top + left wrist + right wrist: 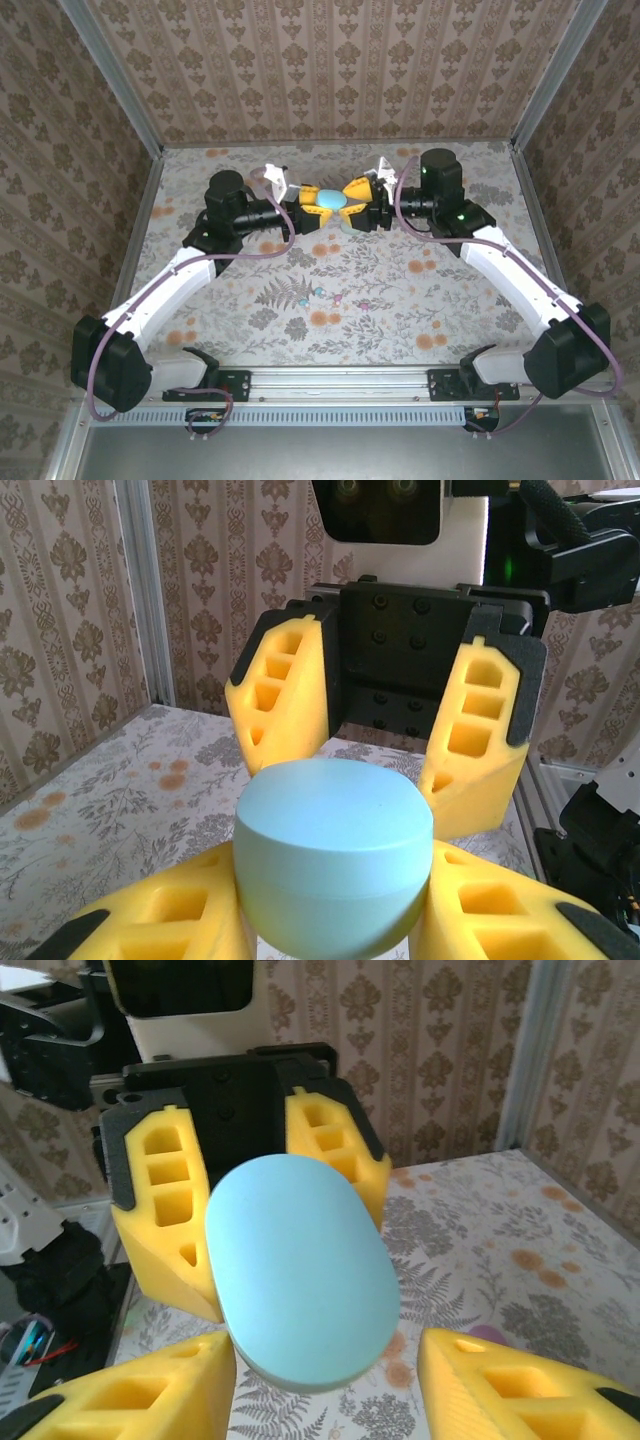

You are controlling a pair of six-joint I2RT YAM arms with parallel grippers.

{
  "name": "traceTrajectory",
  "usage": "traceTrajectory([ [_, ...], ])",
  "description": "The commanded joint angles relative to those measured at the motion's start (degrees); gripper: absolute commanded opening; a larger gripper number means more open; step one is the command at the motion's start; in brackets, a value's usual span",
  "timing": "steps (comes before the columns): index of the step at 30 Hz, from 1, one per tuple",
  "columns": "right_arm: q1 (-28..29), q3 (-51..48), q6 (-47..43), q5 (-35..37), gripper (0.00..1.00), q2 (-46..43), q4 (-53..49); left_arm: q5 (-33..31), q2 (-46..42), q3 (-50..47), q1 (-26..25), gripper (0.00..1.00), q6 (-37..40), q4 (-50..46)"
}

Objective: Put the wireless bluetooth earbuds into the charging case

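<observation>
Pale blue and egg-shaped, one case (300,1270) hangs in the air above the middle of the bench (470,300), where the two hands meet. The left hand (335,900) is clenched on it: its yellow foam fingers (165,1260) press the two narrow sides. The right hand (325,1365) is released; its fingers stand on both sides of the case with a gap and grasp nothing. The broad oval face of the case looks toward the right hand, with the long axis nearly upright, a little tilted. A thin seam goes around the body, and I judge the lid is closed, so opening comes first, and the right hand is the free one for it. The earbuds (340,298) lie on the bench, well apart from both hands, on the side toward the arm bases and about midway between the two arms, so neither arm is clearly nearer. I see three or four tiny coloured specks there, too small to count surely.
</observation>
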Motion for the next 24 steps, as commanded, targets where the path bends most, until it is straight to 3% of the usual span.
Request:
traceTrajectory([
  [1,0.1,-2.1,7.5,4.6,0.54,-2.6,4.6,-0.1,-1.5,-1.7,-0.5,0.34,-1.5,5.1],
  [6,0.2,-3.0,12.0,4.6,0.57,-2.8,7.9,0.3,-1.0,-2.4,-0.5,0.34,-2.7,7.6],
  [15,1.5,-1.0,7.9,3.2,0.6,-0.4,4.5,-0.3,-0.9,-3.1,-0.5,0.34,-3.9,9.4],
  [24,1.8,0.1,12.7,7.5,0.59,0.7,9.2,0.5,-1.4,-4.1,-0.5,0.34,-3.3,9.8],
])
